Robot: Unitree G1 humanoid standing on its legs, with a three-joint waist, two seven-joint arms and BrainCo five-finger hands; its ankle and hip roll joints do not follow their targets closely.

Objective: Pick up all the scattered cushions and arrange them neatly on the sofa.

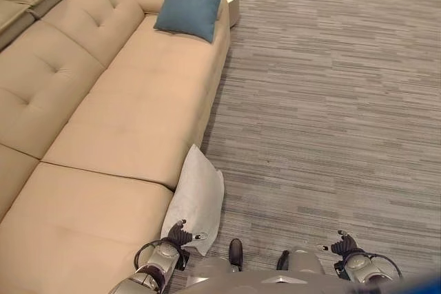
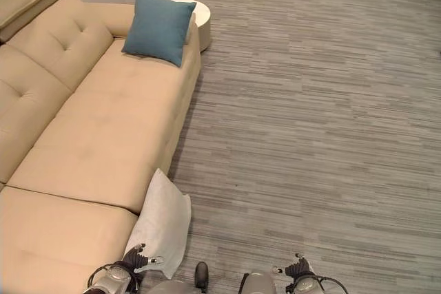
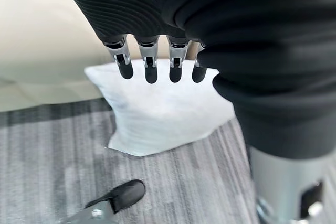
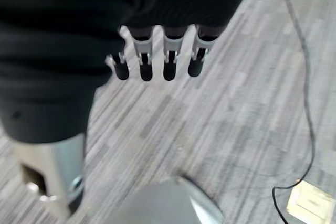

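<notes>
The pale grey square cushion [image 1: 195, 200] leans on the floor against the front of the long beige leather sofa [image 1: 131, 122], just ahead of the left hand [image 1: 180, 233], whose fingers hang straight and empty. The right hand [image 1: 344, 244] also hangs relaxed, holding nothing. The teal square cushion [image 1: 189, 4] already stands on the sofa's far end, so the grey one is, judging by this, what remains.

A teal-blue cushion [image 1: 190, 3] and a white cushion [image 1: 196, 197] meet a beige sofa [image 1: 103, 122] over grey-streaked carpet [image 1: 331, 101].

Grey striped carpet [image 2: 310, 122] runs out wide ahead of me. A round white side table [image 2: 198, 20] sits at its far edge, and a small white floor box [image 4: 310, 201] lies nearby.
</notes>
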